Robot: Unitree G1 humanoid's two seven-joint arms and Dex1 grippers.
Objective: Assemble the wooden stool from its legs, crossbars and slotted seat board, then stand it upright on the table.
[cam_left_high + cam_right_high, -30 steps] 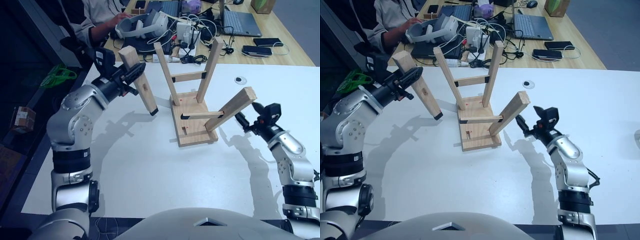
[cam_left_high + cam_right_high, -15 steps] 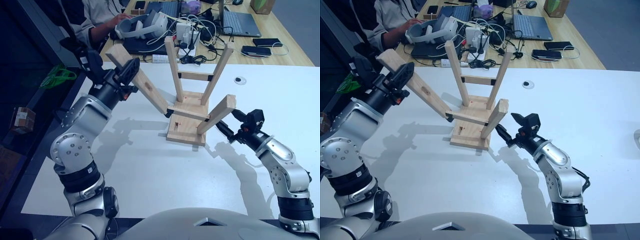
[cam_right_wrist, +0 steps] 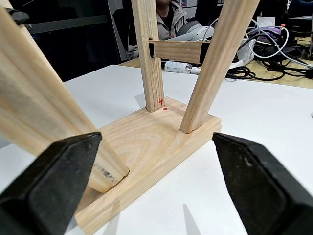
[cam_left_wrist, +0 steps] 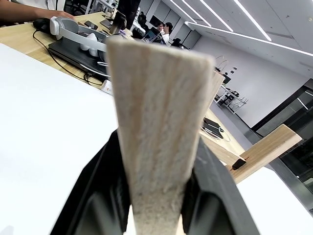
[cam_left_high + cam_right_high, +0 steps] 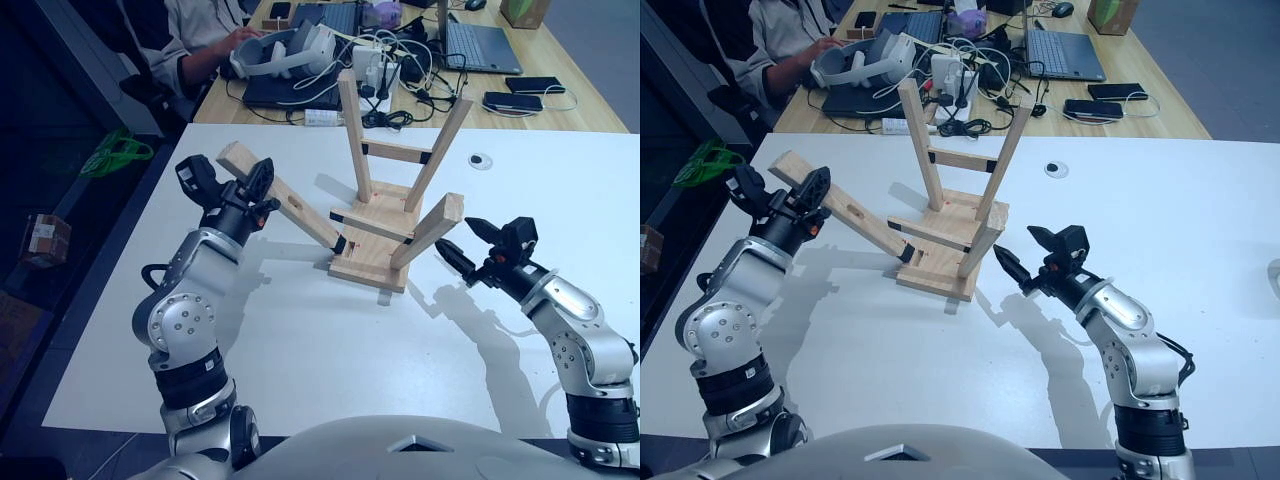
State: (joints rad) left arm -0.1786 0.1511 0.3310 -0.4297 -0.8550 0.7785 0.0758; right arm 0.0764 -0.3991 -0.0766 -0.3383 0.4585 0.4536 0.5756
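Stool [image 5: 385, 235] upside down on white table [image 5: 300, 350], near the middle of the far edge; seat board [image 5: 365, 268] lowest, legs pointing up and outward.

Head views: left gripper [image 5: 250, 190] holds the outer end of the leg [image 5: 295, 208] that slants toward the table's left edge; the leg's dark-tipped inner end meets the board's left side, whether seated in a slot cannot be told. Right gripper [image 5: 462, 240] sits just beside the right-leaning leg [image 5: 428, 230], apart from it, fingers spread.

Left wrist view: black fingers [image 4: 105, 181] pressed against both sides of the leg end, wood pinched between; the leg's end face blocks most of the stool, and another leg [image 4: 264, 152] pokes out behind.

Right wrist view: spread fingers [image 3: 54, 176] frame the board top, with two far legs joined by a crossbar [image 3: 176, 49]; leg tops cut off.

The board lies flat.
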